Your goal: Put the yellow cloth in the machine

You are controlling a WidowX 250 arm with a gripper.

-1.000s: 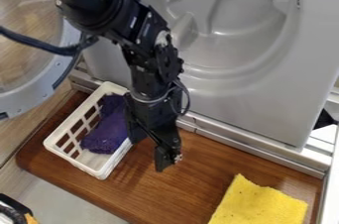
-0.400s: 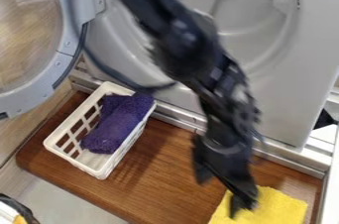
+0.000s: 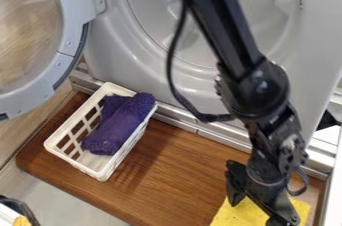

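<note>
From where I stood, the step in hand looked to be picking up the yellow cloth (image 3: 237,216), which lay on the wooden board (image 3: 180,170) in front of the machine (image 3: 120,45), near the board's right-hand end. To do it well, I judged, the gripper (image 3: 254,214) wanted to go down until its tips pressed lightly on the fabric, then draw together so that a thick fold bunched up between them; a pinch at the bare surface would likely have slid off something so thin and flat. Pushing too hard risked jamming the tips against the wood. A grip well in from the edge would have left less cloth dangling, and a good high lift would have helped it clear the lip of the opening. The white basket (image 3: 75,112) with the purple cloth (image 3: 120,127) in it stood well apart, nearer the open door (image 3: 57,62), and needed no touching. As for the gripper itself, its fingers (image 3: 234,187) were spread wide, with yellow fabric showing between them and nothing caught in their grasp. They hung right over the cloth, though whether either tip touched it I couldn't tell.
</note>
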